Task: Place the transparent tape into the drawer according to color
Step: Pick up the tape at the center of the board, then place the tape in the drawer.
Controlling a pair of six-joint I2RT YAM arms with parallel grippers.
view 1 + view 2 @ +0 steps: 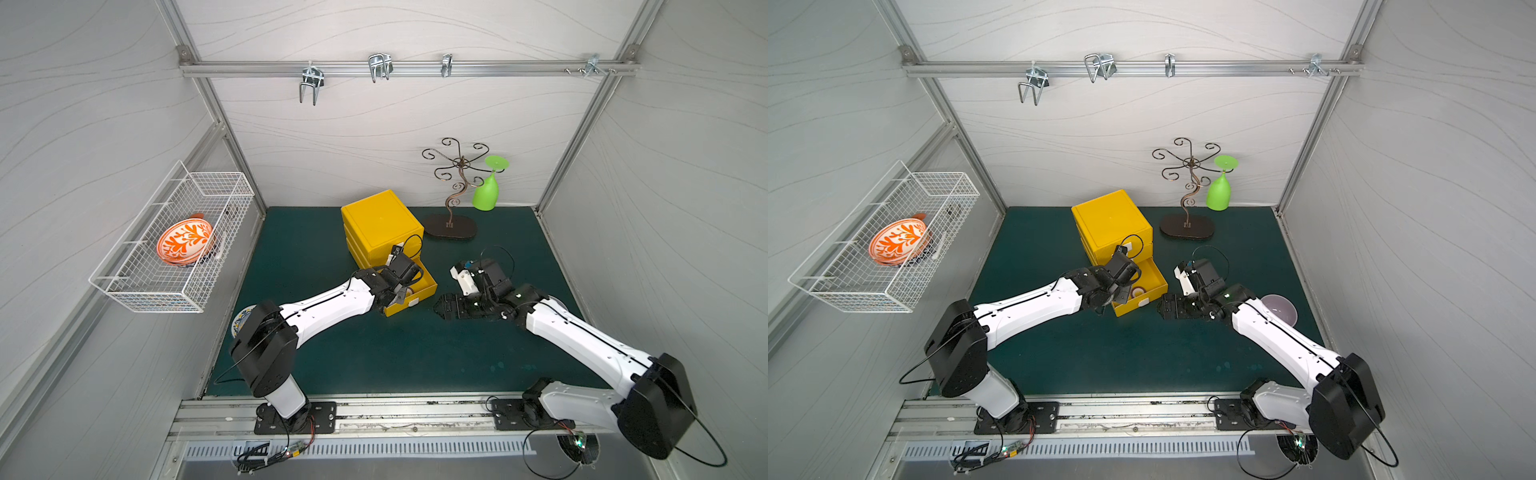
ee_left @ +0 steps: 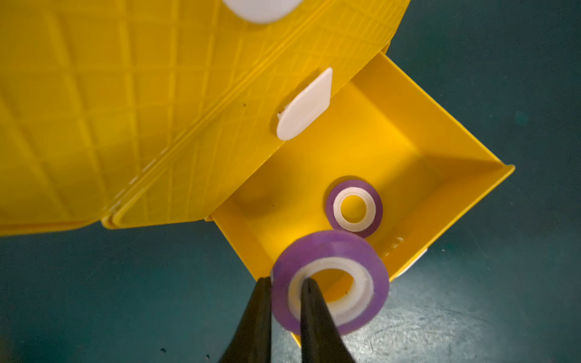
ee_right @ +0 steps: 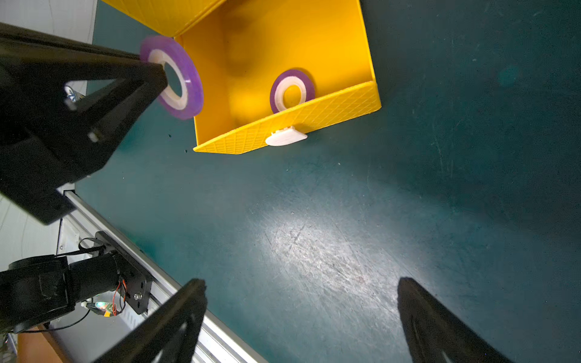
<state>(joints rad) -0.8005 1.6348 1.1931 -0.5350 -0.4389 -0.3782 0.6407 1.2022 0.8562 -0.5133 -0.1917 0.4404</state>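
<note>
The yellow box (image 1: 380,220) stands at the back of the green mat, and its bottom drawer (image 1: 428,286) is pulled out. One purple tape roll (image 2: 354,185) lies flat on the drawer's floor near the front wall (image 2: 446,201). My left gripper (image 2: 286,281) is shut on a second purple roll (image 2: 330,243), with one finger through the white core and one outside. That roll (image 3: 193,85) hangs above the drawer's side wall. My right gripper (image 3: 301,292) is open and holds nothing, low over the mat in front of the drawer (image 3: 330,113). The two upper drawers are shut.
A wire basket (image 1: 137,286) on the left wall holds an orange patterned bowl (image 1: 185,241). A dark metal stand (image 1: 451,226) with a hanging green glass (image 1: 486,193) stands behind the right arm. A pale purple bowl (image 1: 1281,309) sits beside the right forearm.
</note>
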